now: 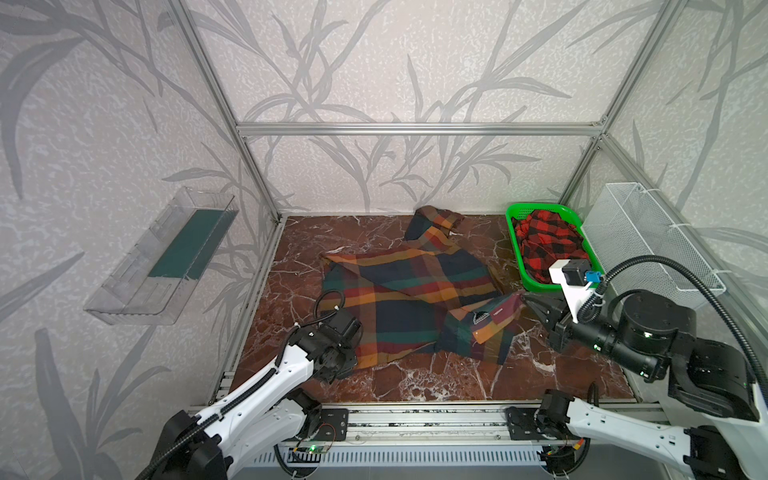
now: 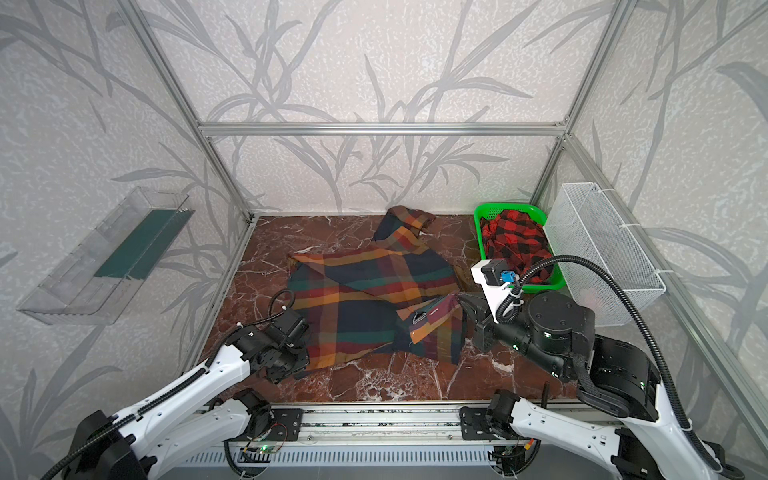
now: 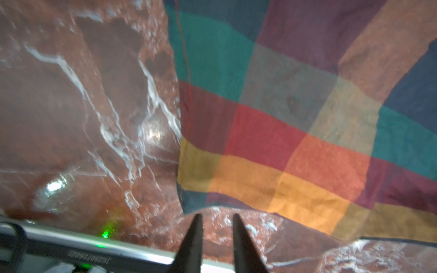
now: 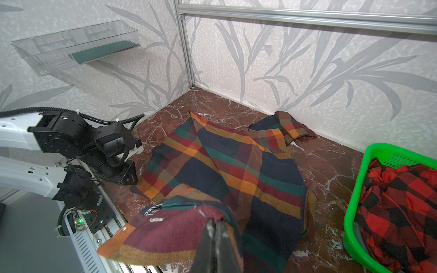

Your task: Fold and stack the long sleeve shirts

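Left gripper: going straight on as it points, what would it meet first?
The left gripper would likely meet the block-plaid shirt first, at its hem corner just ahead; depth is unclear.

Left arm [image 1: 266,376] low, jaws slightly parted; right arm [image 1: 623,347] outstretched, jaws clamped.

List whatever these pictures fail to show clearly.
Left end effector: hidden beneath its own wrist in both top views.
Red-and-black shirt: bunched in the green basket; the right wrist view's edge cuts it off.
Right end effector: shut on the multicolour shirt, whose cloth covers its tips.
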Robot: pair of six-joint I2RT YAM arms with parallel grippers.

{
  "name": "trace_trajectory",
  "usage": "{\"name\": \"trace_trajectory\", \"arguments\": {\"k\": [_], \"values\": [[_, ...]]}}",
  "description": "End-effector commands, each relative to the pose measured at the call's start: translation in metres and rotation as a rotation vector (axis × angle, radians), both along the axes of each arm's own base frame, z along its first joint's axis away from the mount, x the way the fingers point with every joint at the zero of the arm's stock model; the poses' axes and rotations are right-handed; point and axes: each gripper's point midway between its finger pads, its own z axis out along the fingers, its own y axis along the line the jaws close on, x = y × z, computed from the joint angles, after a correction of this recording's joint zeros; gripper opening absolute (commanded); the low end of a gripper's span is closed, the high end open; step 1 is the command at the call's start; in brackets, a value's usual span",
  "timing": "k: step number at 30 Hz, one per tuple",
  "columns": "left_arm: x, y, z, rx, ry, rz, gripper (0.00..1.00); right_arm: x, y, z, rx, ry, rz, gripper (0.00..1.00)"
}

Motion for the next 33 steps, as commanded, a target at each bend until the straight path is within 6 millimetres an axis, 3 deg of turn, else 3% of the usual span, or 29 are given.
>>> {"name": "trace_trajectory", "arguments": {"k": [1,3,4,5,6,11,15,18,20,22,25,29,31,33], "values": [[0.016,0.014,0.007,0.077,-0.103,0.05,0.29,-0.005,0.002,0.004,0.012,-0.018,0.033,0.0],[0.026,0.017,0.012,0.073,-0.188,0.071,0.34,-0.006,0.001,0.003,0.013,-0.019,0.038,0.0],[0.029,0.023,0.016,0.077,-0.236,0.106,0.47,-0.007,0.001,0.004,0.015,-0.021,0.041,0.0],[0.03,0.024,0.018,0.063,-0.268,0.124,0.8,-0.007,0.001,0.004,0.018,-0.023,0.042,0.0],[0.033,0.024,0.023,0.035,-0.309,0.139,0.98,-0.007,0.001,0.004,0.014,-0.025,0.043,0.0],[0.043,-0.002,0.051,-0.161,-0.505,0.012,0.99,-0.007,-0.003,0.006,0.007,-0.038,0.032,0.0],[0.044,0.007,0.063,-0.188,-0.606,0.062,0.99,-0.007,-0.006,0.008,0.016,-0.049,0.028,0.0],[0.045,0.01,0.06,-0.201,-0.635,0.103,0.99,-0.006,-0.007,0.008,0.014,-0.055,0.021,0.0],[0.051,-0.003,0.059,-0.271,-0.652,0.085,0.99,-0.006,-0.007,0.007,0.01,-0.053,0.018,0.0],[0.052,-0.002,0.053,-0.302,-0.618,0.149,0.99,-0.006,-0.007,0.007,0.011,-0.049,0.02,0.0],[0.053,-0.013,0.044,-0.317,-0.539,0.08,0.99,-0.007,-0.008,0.005,0.006,-0.044,0.018,0.0],[0.036,-0.004,0.023,-0.189,-0.346,0.068,0.98,-0.006,-0.01,0.007,0.005,-0.052,0.011,0.0],[0.023,-0.003,0.013,-0.161,-0.236,0.076,0.91,-0.006,-0.009,0.007,0.007,-0.053,0.014,0.0],[0.006,0.004,0.002,-0.104,-0.119,0.103,0.89,-0.006,-0.007,0.006,0.005,-0.049,0.019,0.0]]}}
